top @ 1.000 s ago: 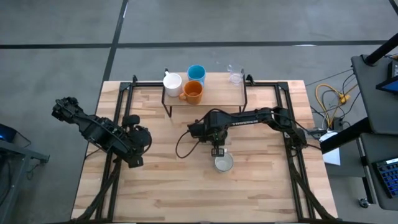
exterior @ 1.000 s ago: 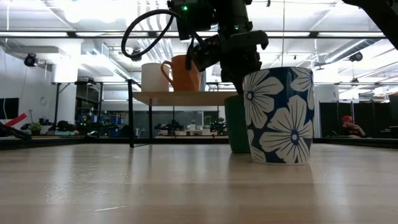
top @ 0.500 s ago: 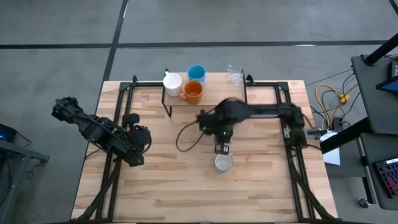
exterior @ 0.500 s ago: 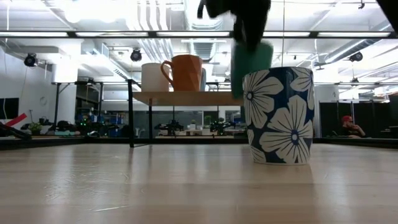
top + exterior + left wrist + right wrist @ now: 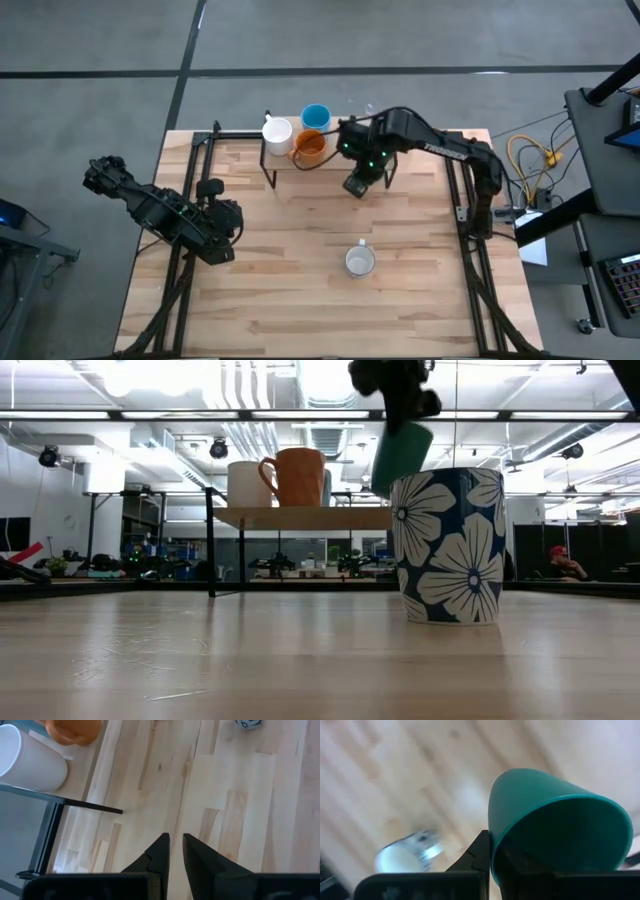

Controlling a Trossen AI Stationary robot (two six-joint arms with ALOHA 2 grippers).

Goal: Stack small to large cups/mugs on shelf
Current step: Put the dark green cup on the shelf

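My right gripper (image 5: 356, 184) hangs in the air just off the shelf's (image 5: 345, 160) near edge, shut on the dark green cup (image 5: 555, 820). In the low view that cup (image 5: 400, 455) is tilted and above shelf height. The white mug (image 5: 277, 131), light blue mug (image 5: 316, 116), orange mug (image 5: 311, 147) and clear glass (image 5: 378, 122) stand on the shelf board. A white mug with a blue flower pattern (image 5: 359, 262) stands on the table. My left gripper (image 5: 176, 845) waits shut over the table's left side. My right gripper holds the green cup by its wall at the rim (image 5: 492, 845), with one finger (image 5: 480, 852) outside and the other seemingly inside. The fingers come from above. The cup is lifted clear and hangs tilted below them.
The shelf stands on thin black legs (image 5: 241, 555) at the table's far edge. Bare shelf board lies between the orange mug and the glass. The flowered mug (image 5: 450, 545) stands toward the near middle of the table. Black frame rails (image 5: 190, 200) run along both table sides.
My right gripper has lifted the green cup off the table beside the flowered mug, and carried it up and toward the far edge, to the shelf. The cup stood upright on the table; now it hangs tilted in the air. The flowered mug stayed put.
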